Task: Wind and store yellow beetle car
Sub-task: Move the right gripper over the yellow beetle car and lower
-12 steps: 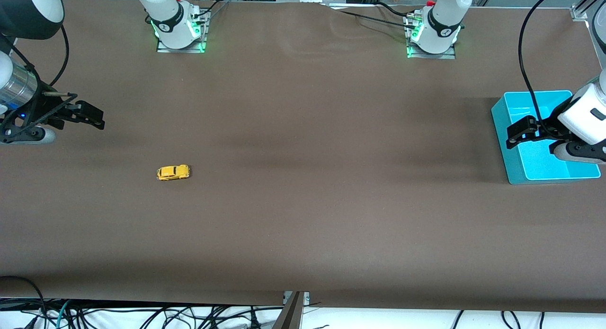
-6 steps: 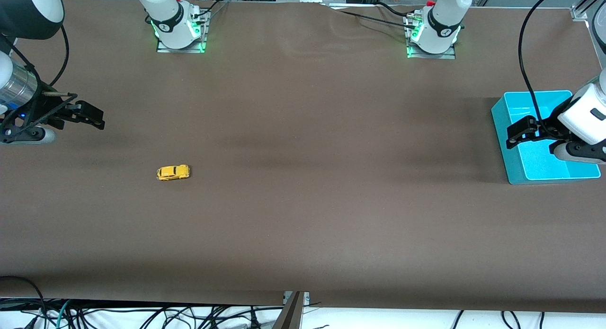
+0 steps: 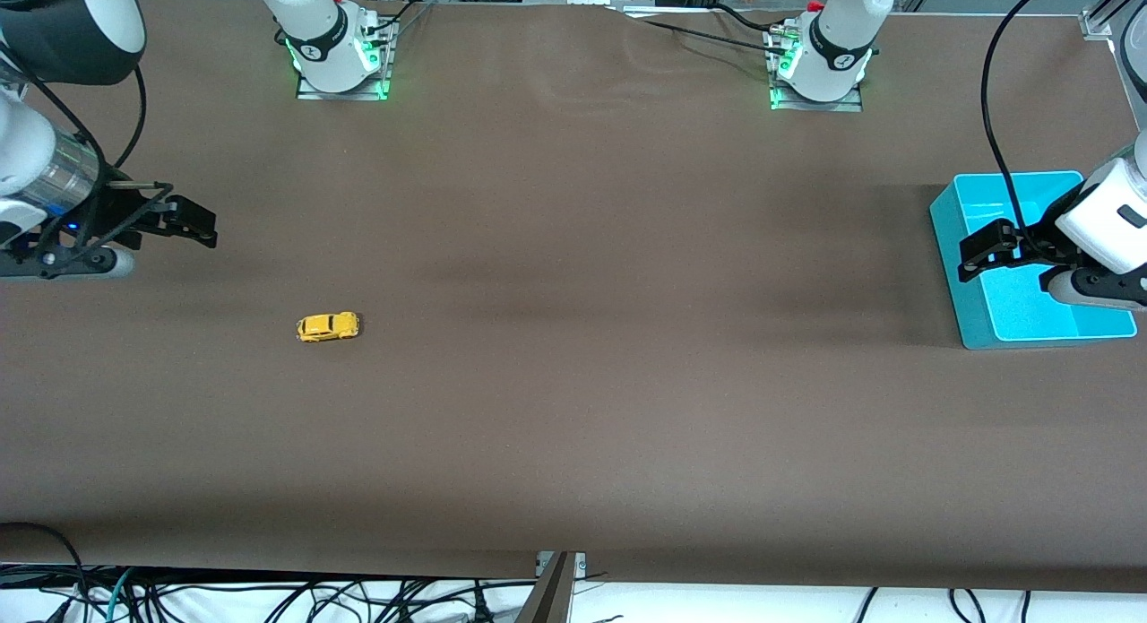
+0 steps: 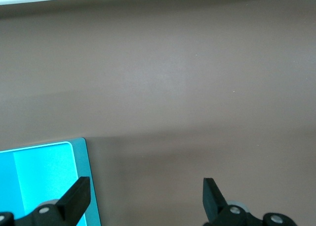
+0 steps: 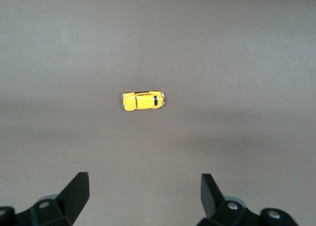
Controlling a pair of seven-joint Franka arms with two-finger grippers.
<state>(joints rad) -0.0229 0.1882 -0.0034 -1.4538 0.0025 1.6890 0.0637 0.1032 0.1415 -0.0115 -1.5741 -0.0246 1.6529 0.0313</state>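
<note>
The yellow beetle car [image 3: 328,326] stands on its wheels on the brown table toward the right arm's end; it also shows in the right wrist view [image 5: 142,101]. My right gripper [image 3: 193,222] is open and empty, up in the air over the bare table at the right arm's end, short of the car. Its open fingers [image 5: 79,186] frame bare table in the right wrist view. My left gripper [image 3: 977,255] is open and empty over the edge of the blue bin [image 3: 950,246]; the left arm waits there.
The blue bin [image 4: 34,171] is an open cyan tray at the left arm's end of the table. Both arm bases [image 3: 336,54] stand along the table's edge farthest from the front camera. Cables hang below the nearest edge.
My right gripper has moved a little toward the car and toward the table's middle. The car and the left arm have not moved.
</note>
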